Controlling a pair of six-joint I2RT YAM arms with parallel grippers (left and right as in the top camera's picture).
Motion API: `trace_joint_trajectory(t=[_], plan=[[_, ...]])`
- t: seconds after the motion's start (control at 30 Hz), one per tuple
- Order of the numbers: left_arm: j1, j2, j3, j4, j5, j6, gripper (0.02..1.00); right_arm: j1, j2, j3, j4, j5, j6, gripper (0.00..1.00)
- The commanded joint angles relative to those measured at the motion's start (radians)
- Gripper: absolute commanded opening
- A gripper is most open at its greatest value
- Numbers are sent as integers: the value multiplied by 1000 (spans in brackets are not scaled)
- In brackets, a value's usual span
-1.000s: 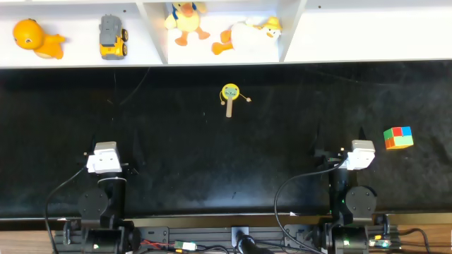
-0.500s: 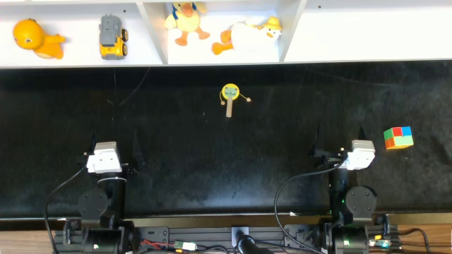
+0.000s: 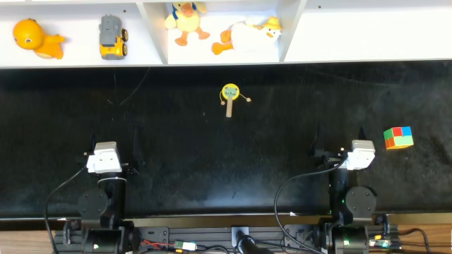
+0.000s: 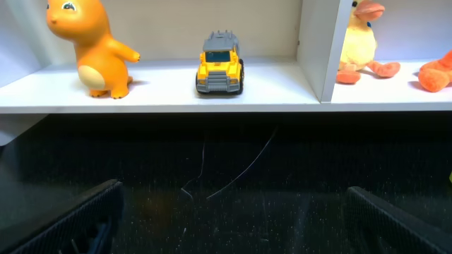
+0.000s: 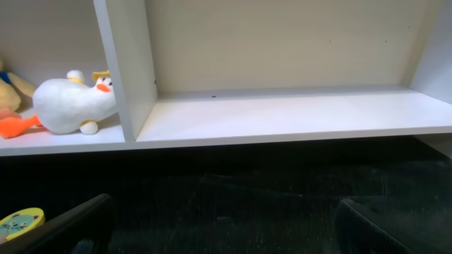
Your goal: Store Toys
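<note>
A small yellow-green rattle drum (image 3: 229, 95) with a wooden handle lies on the black mat, just in front of the shelf's middle; its edge also shows in the right wrist view (image 5: 20, 223). A multicoloured cube (image 3: 397, 137) sits near the mat's right side, just right of my right gripper (image 3: 339, 139). On the white shelf (image 3: 226, 56) stand an orange figure (image 3: 37, 37), a yellow truck (image 3: 112, 37), a yellow duck plush (image 3: 185, 21) and a white duck plush (image 3: 247, 35). My left gripper (image 4: 232, 196) and right gripper (image 5: 224, 206) are open and hold nothing, raised well above the mat's near side.
The shelf's right compartment (image 5: 282, 113) is bare and wide. A divider wall (image 4: 314, 49) separates the truck from the duck plush. Thin light scratches mark the mat (image 4: 233, 169) between the left gripper and the shelf.
</note>
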Motion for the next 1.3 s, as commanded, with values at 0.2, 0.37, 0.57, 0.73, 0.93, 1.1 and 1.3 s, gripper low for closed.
trace_joint_trajectory(t=[0.2, 0.37, 0.57, 0.73, 0.93, 1.1, 1.3], plan=[[7, -10, -4, 2, 3, 16, 996, 95, 5, -12, 8, 71, 9, 996], [7, -10, -4, 2, 3, 16, 998, 218, 88, 10, -16, 283, 165, 1000], [7, -10, -4, 2, 3, 16, 998, 393, 221, 150, -273, 527, 405, 996], [7, -10, -4, 2, 3, 16, 998, 517, 421, 359, -479, 576, 532, 996], [7, -10, -4, 2, 3, 16, 998, 600, 695, 639, -739, 516, 648, 993], [7, -10, -4, 1, 3, 16, 998, 621, 911, 797, -826, 435, 701, 996], [7, -10, -4, 2, 3, 16, 998, 621, 1131, 945, -824, 320, 700, 996]])
